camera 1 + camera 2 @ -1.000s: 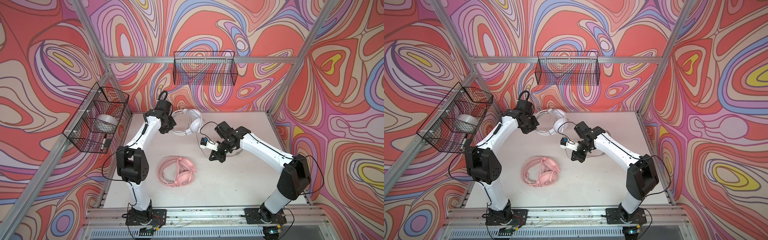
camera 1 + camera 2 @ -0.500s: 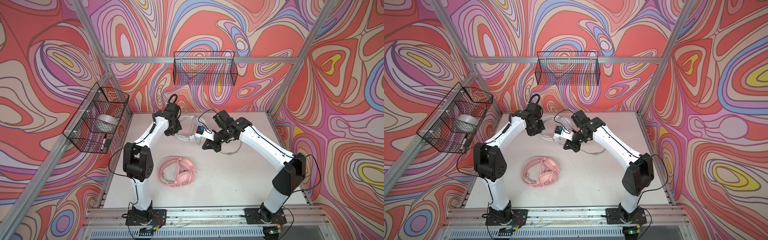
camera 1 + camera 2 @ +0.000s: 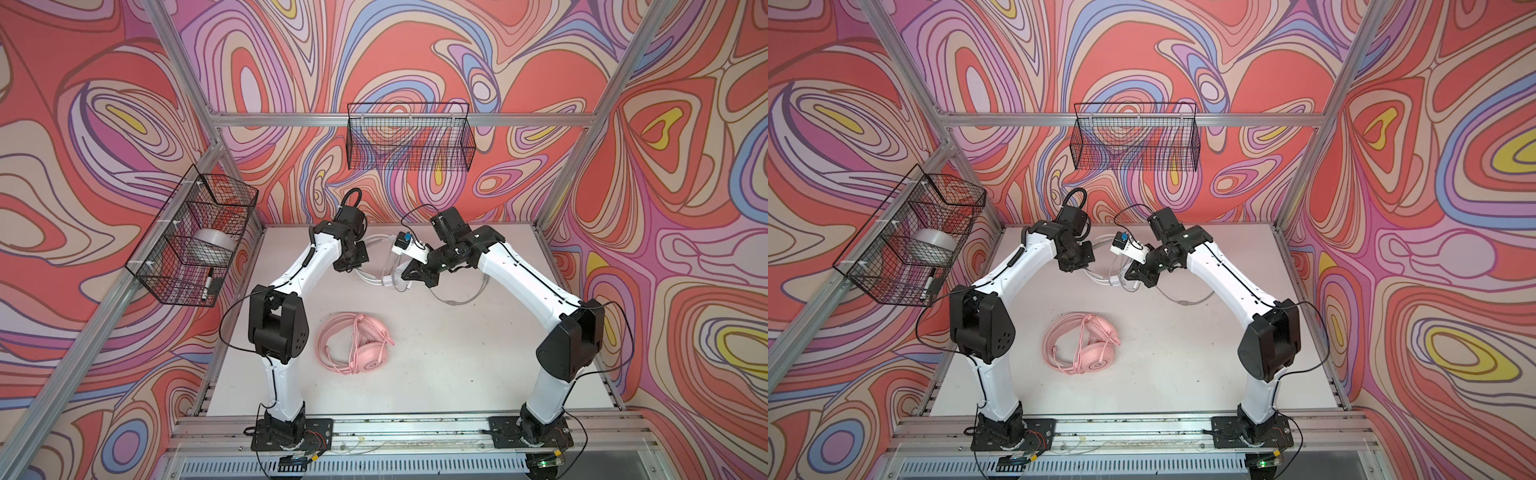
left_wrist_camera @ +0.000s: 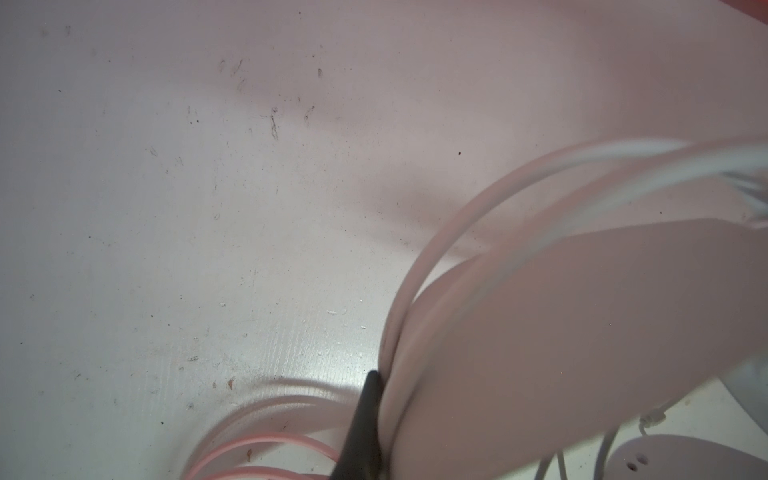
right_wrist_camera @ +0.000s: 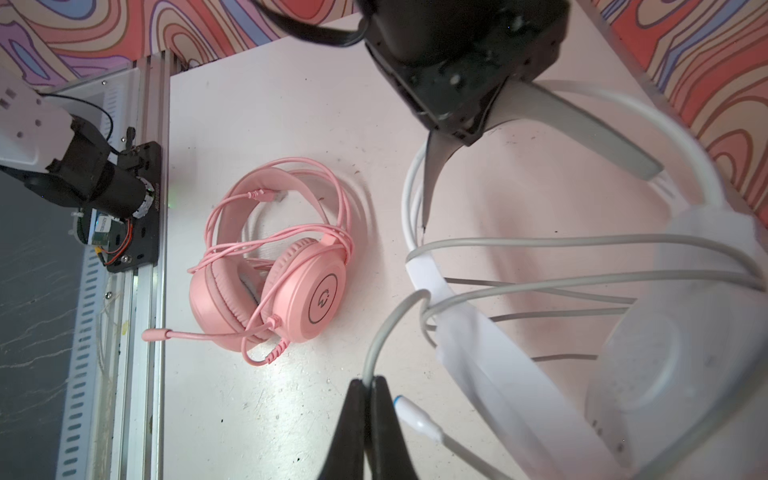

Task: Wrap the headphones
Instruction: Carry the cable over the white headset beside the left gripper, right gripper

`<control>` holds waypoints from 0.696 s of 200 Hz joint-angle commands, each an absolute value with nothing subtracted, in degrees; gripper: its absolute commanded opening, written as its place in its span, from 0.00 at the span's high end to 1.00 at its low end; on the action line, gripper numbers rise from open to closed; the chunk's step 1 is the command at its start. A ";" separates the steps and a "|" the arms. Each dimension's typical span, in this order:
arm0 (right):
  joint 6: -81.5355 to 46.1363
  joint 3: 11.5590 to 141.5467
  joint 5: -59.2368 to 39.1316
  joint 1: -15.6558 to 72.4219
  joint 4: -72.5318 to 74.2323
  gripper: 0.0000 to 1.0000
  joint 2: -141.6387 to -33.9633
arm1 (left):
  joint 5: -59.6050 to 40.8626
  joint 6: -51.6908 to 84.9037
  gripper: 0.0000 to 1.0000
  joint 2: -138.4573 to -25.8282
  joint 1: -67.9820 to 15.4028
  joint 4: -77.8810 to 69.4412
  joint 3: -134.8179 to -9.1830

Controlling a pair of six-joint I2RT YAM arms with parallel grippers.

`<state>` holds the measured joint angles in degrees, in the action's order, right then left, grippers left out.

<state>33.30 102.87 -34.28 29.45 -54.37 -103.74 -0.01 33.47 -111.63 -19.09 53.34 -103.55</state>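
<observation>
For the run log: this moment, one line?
left fingers: shut on white padded headset's headband | right fingers: shut on its grey-white cable | pink padded headset: untouched

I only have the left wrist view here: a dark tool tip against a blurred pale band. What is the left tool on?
Observer: The right wrist view shows the left tool shut on the headband of the white over-ear headset.
Reviewer: And the right arm?
Observer: The right tool is shut on that headset's grey-white cable.
Reviewer: Any other headset?
Observer: A pink over-ear headset lies apart from both tools, its pink cable looped over it.
</observation>
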 commanded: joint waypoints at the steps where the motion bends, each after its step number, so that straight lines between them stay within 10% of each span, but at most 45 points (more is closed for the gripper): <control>1: 31.09 104.72 -35.99 27.64 -50.47 1.00 -103.97 | -1.88 30.65 1.00 -112.15 -19.58 54.47 -106.20; 139: 21.94 109.70 -31.46 20.86 -46.58 1.00 -109.42 | -6.50 19.22 1.00 -113.47 -22.25 57.79 -108.81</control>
